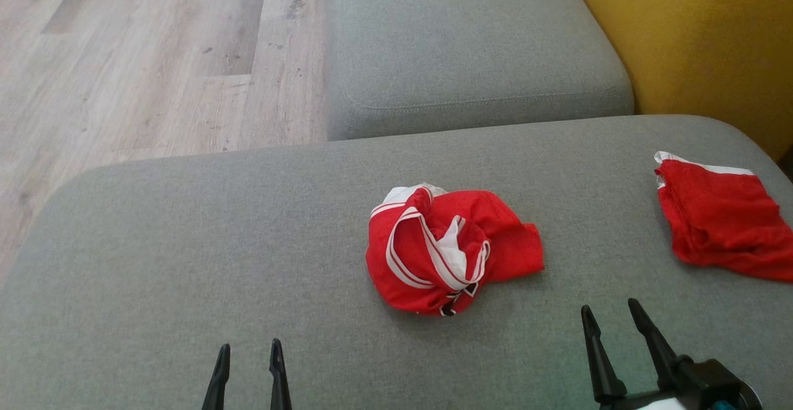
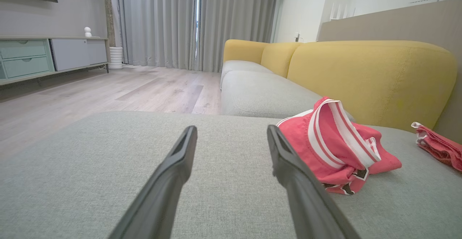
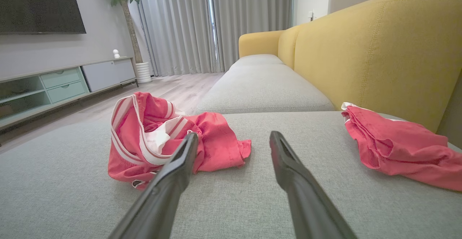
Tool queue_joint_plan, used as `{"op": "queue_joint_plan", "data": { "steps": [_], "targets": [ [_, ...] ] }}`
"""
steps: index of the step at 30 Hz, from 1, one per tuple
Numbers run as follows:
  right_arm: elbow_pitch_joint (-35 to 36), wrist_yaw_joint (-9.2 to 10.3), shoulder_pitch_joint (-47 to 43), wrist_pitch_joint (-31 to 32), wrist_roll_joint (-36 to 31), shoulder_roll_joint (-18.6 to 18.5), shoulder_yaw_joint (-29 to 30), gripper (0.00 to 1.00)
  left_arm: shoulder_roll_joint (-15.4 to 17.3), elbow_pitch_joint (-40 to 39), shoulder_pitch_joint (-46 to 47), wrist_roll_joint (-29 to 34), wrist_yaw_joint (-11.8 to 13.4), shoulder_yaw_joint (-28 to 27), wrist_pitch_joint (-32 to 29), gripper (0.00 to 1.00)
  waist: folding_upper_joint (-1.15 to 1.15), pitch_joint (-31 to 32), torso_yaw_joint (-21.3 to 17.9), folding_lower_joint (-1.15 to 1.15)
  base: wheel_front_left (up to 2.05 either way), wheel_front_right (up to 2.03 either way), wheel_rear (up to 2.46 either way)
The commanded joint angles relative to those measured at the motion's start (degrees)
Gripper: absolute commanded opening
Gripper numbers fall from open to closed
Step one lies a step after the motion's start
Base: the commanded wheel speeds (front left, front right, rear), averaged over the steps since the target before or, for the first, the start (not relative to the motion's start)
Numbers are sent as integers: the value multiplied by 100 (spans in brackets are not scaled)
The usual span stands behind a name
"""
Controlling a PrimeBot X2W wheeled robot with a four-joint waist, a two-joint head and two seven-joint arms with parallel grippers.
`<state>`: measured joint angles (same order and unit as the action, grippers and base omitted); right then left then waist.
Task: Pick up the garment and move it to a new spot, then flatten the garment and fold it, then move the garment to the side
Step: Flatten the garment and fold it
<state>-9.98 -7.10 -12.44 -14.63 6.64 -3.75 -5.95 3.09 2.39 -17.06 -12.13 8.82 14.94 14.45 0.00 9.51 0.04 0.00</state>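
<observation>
A crumpled red garment [image 1: 449,249] with white stripes lies in a heap near the middle of the grey sofa cushion [image 1: 186,243], untouched, with a second red garment [image 1: 722,218] lying flatter well apart to its right, close to the yellow backrest [image 1: 700,32]. The left hand [image 1: 249,345] hovers at the near edge, left of the heap, its fingers spread and holding nothing. The right hand [image 1: 609,305], fingers likewise spread and empty, sits near and right of the heap, between the two garments.
</observation>
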Motion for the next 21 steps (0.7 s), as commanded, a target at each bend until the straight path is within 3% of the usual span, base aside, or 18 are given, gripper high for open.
{"op": "queue_joint_plan", "data": {
  "steps": [1, 13, 21],
  "targets": [
    [199, -39, 161, -37, 1, -31, -121, 100, -21, -185, 198, -16, 37, -125, 54, 100, 0, -15, -4, 0, 0, 0, 0],
    [261, -39, 214, -37, -10, -64, -92, 100, -21, -177, 280, 2, 51, -45, 54, 100, 0, -155, -77, 0, 0, 0, 0],
    [314, -39, 389, -37, -25, -158, -147, 100, -21, 90, 935, -13, -233, 279, 55, 100, 0, -526, -271, 0, 0, 0, 0]
  ]
}}
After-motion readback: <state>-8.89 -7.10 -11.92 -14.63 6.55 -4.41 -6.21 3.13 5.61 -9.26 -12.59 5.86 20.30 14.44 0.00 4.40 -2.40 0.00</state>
